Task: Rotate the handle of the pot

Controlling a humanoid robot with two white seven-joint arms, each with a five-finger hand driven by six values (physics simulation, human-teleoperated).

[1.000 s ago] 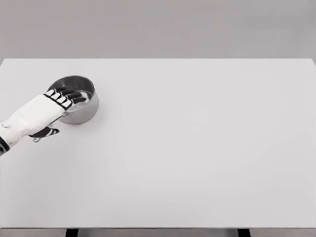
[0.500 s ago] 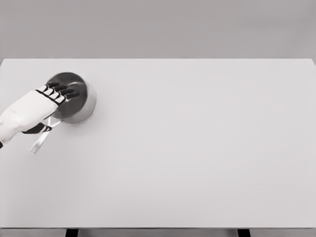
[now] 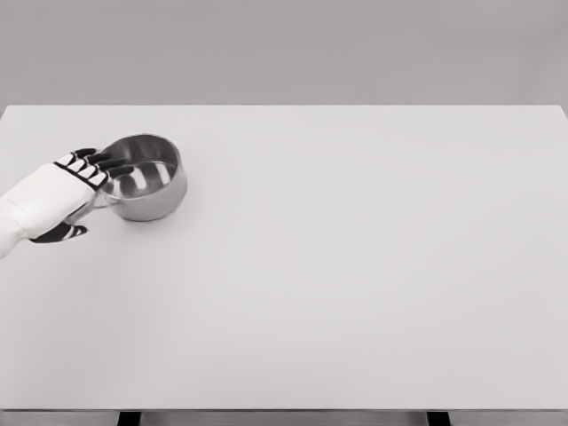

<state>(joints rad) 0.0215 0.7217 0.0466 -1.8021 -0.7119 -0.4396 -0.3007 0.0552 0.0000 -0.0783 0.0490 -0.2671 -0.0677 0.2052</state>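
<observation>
**Handle turn under way, end point unclear**

The left robot hand [image 3: 64,197] covers the handle of the pot [image 3: 142,177], whose bowl sits just beyond its fingertips [image 3: 96,160] on the surface [image 3: 355,266]. How much rotation remains cannot be judged. The fingers reach over the rim, wrist low; whether they grip is unclear.

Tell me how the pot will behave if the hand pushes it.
The pot looks like rigid polished metal, so it should keep its shape and probably slide on the smooth table. It is wide and low, so tipping seems unlikely. With the left hand at its rim, an off-centre push would likely spin it.
</observation>
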